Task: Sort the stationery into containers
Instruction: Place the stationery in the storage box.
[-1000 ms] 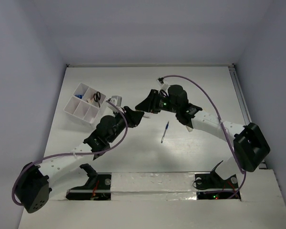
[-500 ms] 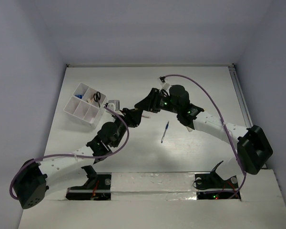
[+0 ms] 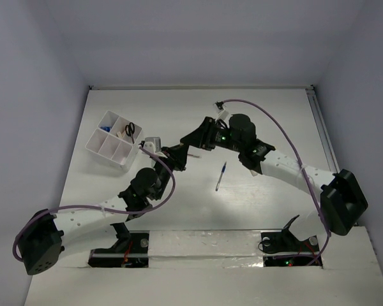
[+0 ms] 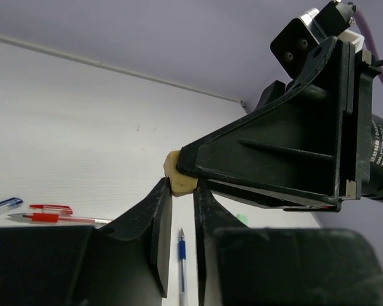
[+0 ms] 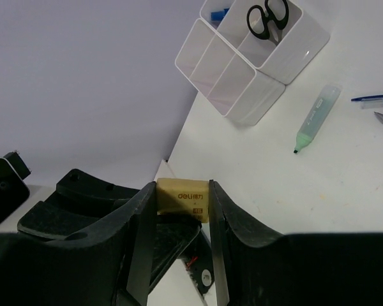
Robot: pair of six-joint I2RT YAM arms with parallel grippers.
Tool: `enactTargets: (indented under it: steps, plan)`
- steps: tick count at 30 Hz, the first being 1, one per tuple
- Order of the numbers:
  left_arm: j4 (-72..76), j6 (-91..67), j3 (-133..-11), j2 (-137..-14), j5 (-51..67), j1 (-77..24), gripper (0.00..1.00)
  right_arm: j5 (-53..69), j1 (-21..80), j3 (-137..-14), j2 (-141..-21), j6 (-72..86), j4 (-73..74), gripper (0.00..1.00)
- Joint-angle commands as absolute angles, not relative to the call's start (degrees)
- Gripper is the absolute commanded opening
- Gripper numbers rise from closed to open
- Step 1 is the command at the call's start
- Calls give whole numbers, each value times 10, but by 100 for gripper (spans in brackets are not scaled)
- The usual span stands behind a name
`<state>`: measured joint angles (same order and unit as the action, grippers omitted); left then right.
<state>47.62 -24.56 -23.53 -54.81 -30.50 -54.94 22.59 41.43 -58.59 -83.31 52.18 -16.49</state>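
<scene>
Tan eraser point(image 5: 182, 199) printed with brand "deli" in brown, smaller marks beneath unreadable

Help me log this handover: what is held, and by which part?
The right gripper pinches the tan rectangular eraser by its opposite ends; the left gripper flanks its lower edge, grip unclear.

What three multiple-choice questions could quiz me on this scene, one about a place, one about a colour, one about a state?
1. Where are the scissors? A on the table; B in an organiser compartment; C between the right fingers.
2. What colour is the eraser between the right fingers? A pink; B green; C tan.
3. How is the green marker? A lying on the table; B upright in the organiser; C held aloft.
Answers: B, handles show inside a compartment; C, wrist view shows tan; A, it lies flat beside the organiser.
</scene>
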Motion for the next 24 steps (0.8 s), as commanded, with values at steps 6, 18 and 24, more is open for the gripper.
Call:
enactTargets:
  steps: [6,18,24]
  plan:
    - [541,-210,-254,-535,-359,-553,0,257,423,-558,-801,532,-173,18]
    - [462,-194,-227,-491,-364,-553,0,248,385,-547,-730,528,-178,75]
    - [334,-188,-243,-440,-422,-540,0,231,360,-516,-674,511,-162,79]
